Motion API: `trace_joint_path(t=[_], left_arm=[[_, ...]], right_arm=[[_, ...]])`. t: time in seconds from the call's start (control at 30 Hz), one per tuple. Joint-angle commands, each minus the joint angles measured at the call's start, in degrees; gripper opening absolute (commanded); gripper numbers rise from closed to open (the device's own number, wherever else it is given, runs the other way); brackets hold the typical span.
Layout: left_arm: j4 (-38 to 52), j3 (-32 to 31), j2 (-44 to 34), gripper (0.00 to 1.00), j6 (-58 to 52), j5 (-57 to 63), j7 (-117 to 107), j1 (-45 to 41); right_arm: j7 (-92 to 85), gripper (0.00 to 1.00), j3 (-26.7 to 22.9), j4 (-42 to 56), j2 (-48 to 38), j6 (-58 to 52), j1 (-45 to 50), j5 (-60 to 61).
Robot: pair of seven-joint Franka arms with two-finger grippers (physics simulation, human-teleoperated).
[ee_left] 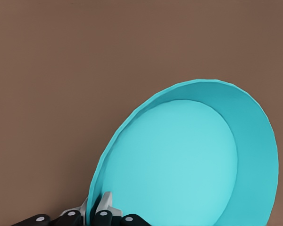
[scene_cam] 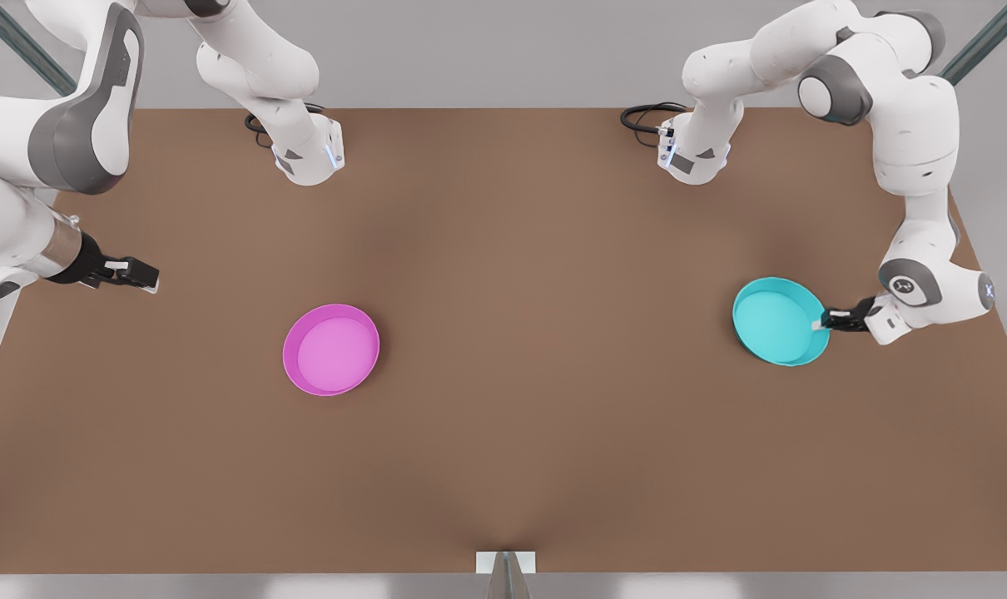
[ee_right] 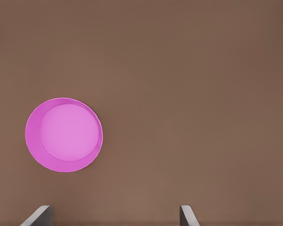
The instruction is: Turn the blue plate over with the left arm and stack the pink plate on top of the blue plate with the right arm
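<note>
Blue plate [scene_cam: 776, 319]: round shallow cyan dish, low upright rim, flat lighter base, open side up, on the brown table [scene_cam: 537, 449] toward the front view's right. Left wrist view shows it tilted, rim edge-on between the fingers [ee_left: 105, 203]. Left gripper [scene_cam: 825, 322] is clamped on the rim at the plate's right edge in the front view, one finger inside the rim, one outside.

Pink plate [scene_cam: 331, 349]: same shape, magenta rim, lighter pink inside, open side up, flat on the table toward the front view's left, well apart from the blue one. Nothing lies between the two plates.

Right gripper [scene_cam: 136, 274] waits above the table near the front view's left edge, fingers spread wide, well clear of the pink plate.
</note>
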Motion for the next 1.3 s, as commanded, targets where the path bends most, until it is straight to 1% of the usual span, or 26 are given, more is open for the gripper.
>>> trace_joint_path(t=[0.0, 0.07, 0.13, 0.17, 0.2, 0.23, 0.3, 0.37, 0.4, 0.43, 0.47, 0.5, 0.53, 0.57, 0.6, 0.63, 0.67, 0.7, 0.77, 0.8, 0.83, 0.9, 1.0, 1.07, 1.17, 1.27], left_arm=[[1.0, 0.0, -2.6, 0.21, -0.9, 2.3, -7.7, -2.7], [6.8, 0.1, -5.3, 0.21, -4.6, 10.4, -21.7, -7.8], [16.4, 0.2, -5.1, 0.21, -13.0, 12.3, -31.8, -13.2], [22.2, 0.3, -4.8, 0.21, -16.2, 15.8, -42.1, -17.7], [26.5, 0.2, -4.4, 0.21, -17.0, 23.4, -51.8, -23.3], [28.6, 0.2, -4.4, 0.21, -18.9, 24.8, -58.6, -26.2], [35.7, 0.2, -3.9, 0.21, -25.8, 33.5, -77.5, -35.9], [43.0, 0.3, -0.9, 0.21, -35.3, 40.8, -90.1, -42.8], [47.2, 0.5, 0.8, 0.21, -38.1, 42.2, -94.6, -44.8], [52.7, 5.3, 5.6, 0.21, -40.5, 43.3, -96.4, -49.7], [53.8, 14.6, 8.5, 0.21, -42.2, 43.7, -95.7, -56.2], [53.3, 29.7, 14.3, 0.21, -41.7, 43.1, -96.0, -68.0], [53.2, 33.9, 17.2, 0.21, -41.6, 43.0, -101.6, -73.0], [53.1, 35.5, 19.0, 0.21, -41.4, 42.7, -109.6, -77.0], [53.0, 41.6, 24.3, 0.21, -39.3, 41.6, -113.9, -83.1], [52.9, 45.4, 26.9, 0.21, -38.8, 40.2, -114.0, -86.9], [52.9, 47.3, 29.1, 0.21, -36.3, 40.2, -117.6, -89.1], [52.3, 47.4, 32.3, 0.21, -33.7, 41.0, -124.0, -90.5], [40.9, 47.7, 35.7, 0.21, -22.3, 53.1, -137.0, -97.3], [36.5, 47.2, 35.9, 0.21, -17.3, 58.0, -147.8, -99.4], [35.6, 43.2, 35.6, 0.21, -17.1, 64.9, -155.8, -99.4], [35.6, 40.0, 36.0, 0.21, -17.7, 69.3, -160.9, -99.3], [35.6, 32.6, 34.8, 0.21, -19.7, 78.0, -173.1, -99.3], [35.4, 28.4, 34.7, 0.21, -21.4, 81.6, -175.0, -98.5], [35.6, 19.6, 35.0, 0.21, -24.0, 94.4, -187.8, -91.4], [35.6, 17.7, 35.8, 0.21, -25.0, 95.5, -190.7, -90.6]], right_arm=[[0.3, 1.00, 0.0, 0.0, -0.1, 0.0, 0.0, 0.0], [0.3, 1.00, 0.0, 0.0, -0.1, -0.1, 0.0, 0.0], [0.3, 1.00, 0.0, 0.0, -0.1, -0.1, 0.0, 0.1], [0.3, 1.00, 0.0, -0.1, -0.1, -0.1, 0.0, 0.1], [0.3, 1.00, 0.0, -0.1, -0.1, -0.1, 0.0, 0.1], [0.3, 1.00, 0.0, -0.1, -0.1, -0.1, 0.0, 0.1], [0.3, 1.00, 0.0, -0.1, -0.1, -0.1, 0.0, 0.2], [0.3, 1.00, 0.0, -0.1, 0.0, -0.1, -0.2, 0.2], [0.3, 1.00, 0.0, -0.2, 0.0, -0.1, -0.5, 0.6], [0.3, 1.00, 0.0, -0.3, 0.1, -0.1, -0.6, 1.2], [0.3, 1.00, 0.0, -0.4, 0.1, -0.1, -0.6, 1.4], [0.3, 1.00, 0.0, -0.4, 0.2, -0.2, -0.7, 1.4], [0.3, 1.00, 0.0, -0.4, 0.3, -0.2, -0.7, 1.4], [0.3, 1.00, 0.0, -0.4, 0.3, -0.2, -0.7, 1.4], [0.3, 1.00, 0.0, -0.4, 0.5, -0.2, -0.7, 1.5], [0.3, 1.00, 0.0, -0.4, 0.5, -0.2, -0.6, 1.5], [0.3, 1.00, 0.0, -0.4, 0.5, -0.2, -0.7, 1.5], [0.3, 1.00, 0.0, -0.4, 0.6, -0.2, -0.7, 2.0], [0.3, 1.00, -0.1, -0.4, 0.6, -0.2, -0.8, 2.3], [0.3, 1.00, -0.1, -0.5, 0.6, -0.2, -0.8, 2.3], [0.3, 1.00, -0.1, -0.6, 0.7, -0.2, -0.8, 2.3], [0.3, 1.00, -0.1, -0.9, 0.6, -0.2, -0.8, 2.7], [0.3, 1.00, -0.1, -0.9, 0.7, -0.5, -0.9, 2.7], [0.3, 1.00, -0.2, -0.9, 0.7, -0.5, -0.9, 3.2], [0.3, 1.00, -0.2, -0.9, 0.7, -0.5, -0.9, 3.3], [0.3, 1.00, -0.2, -0.9, 0.7, -0.5, -0.8, 3.3]])
